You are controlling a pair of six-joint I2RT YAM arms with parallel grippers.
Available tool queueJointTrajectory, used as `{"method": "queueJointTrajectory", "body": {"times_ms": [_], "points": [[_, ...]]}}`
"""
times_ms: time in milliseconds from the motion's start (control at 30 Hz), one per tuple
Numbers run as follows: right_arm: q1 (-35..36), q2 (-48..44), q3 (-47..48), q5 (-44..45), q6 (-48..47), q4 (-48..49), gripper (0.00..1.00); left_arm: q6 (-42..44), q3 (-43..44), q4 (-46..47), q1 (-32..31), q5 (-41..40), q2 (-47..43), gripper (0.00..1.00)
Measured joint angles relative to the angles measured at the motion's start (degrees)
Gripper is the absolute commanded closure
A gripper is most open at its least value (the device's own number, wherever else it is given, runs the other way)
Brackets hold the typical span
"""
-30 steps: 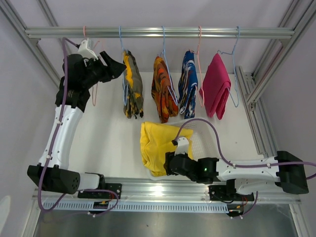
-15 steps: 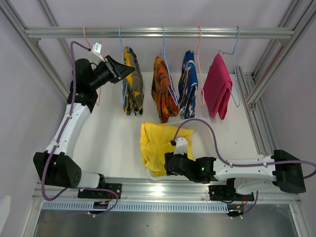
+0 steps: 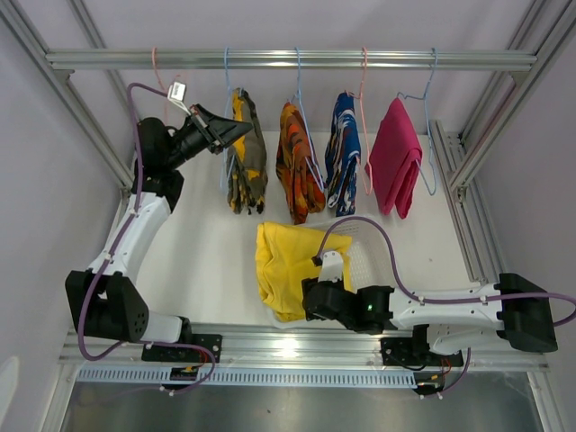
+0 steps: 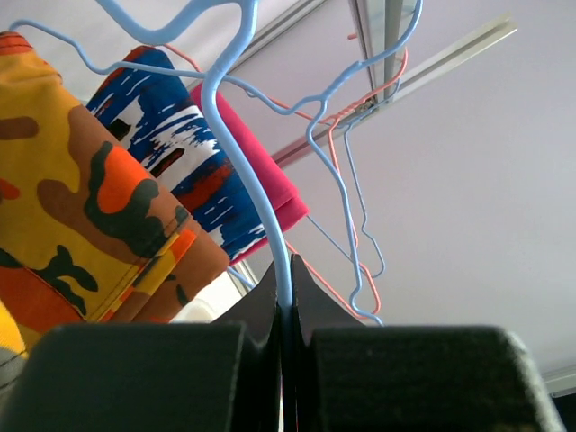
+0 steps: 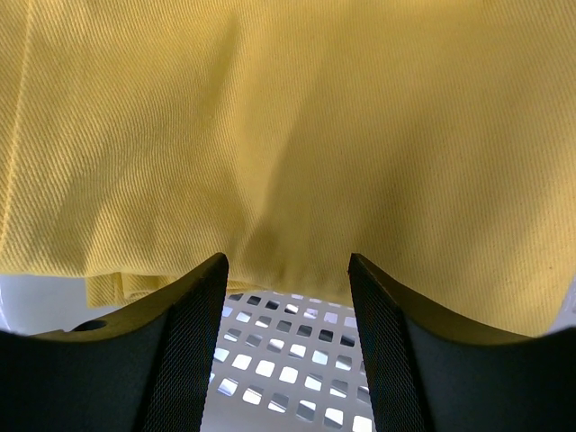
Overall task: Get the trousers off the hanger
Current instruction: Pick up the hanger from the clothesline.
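Four trousers hang on hangers from the rail: camouflage (image 3: 245,166), orange-black (image 3: 297,166), blue-white-red (image 3: 345,153) and magenta (image 3: 394,157). My left gripper (image 3: 236,131) is raised beside the camouflage trousers (image 4: 81,207). In the left wrist view this gripper (image 4: 288,270) is shut on the wire of the light blue hanger (image 4: 241,153). The yellow trousers (image 3: 283,265) lie draped over the white perforated basket (image 3: 364,256). My right gripper (image 3: 311,297) is low at their near edge. It (image 5: 288,270) stands open over the basket (image 5: 288,360), empty, with the yellow cloth (image 5: 288,117) just ahead.
The metal rail (image 3: 288,59) spans the back. An empty pink hanger (image 3: 154,61) hangs at its left end. Aluminium frame posts (image 3: 468,153) run along both sides, and a slotted rail (image 3: 288,342) lies at the near edge by the arm bases.
My left arm swung right from the empty pink hanger to the camouflage trousers' hanger, and its jaws closed on the blue wire. The right arm stayed put.
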Motion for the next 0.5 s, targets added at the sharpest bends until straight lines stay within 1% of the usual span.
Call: {"method": "queueJointTrajectory", "body": {"times_ms": [133, 367, 500], "points": [[0.0, 0.0, 0.0, 0.0, 0.2, -0.2, 0.39, 0.0, 1.3, -2.3, -0.9, -0.5, -0.5, 1.00], [0.6, 0.0, 0.9, 0.1, 0.2, -0.5, 0.39, 0.8, 10.5, -9.7, -2.2, -1.6, -0.5, 1.00], [1.0, 0.0, 2.0, 0.2, 0.1, -0.9, 0.39, 4.0, 14.2, -15.5, -2.8, -3.4, -1.0, 1.00]]}}
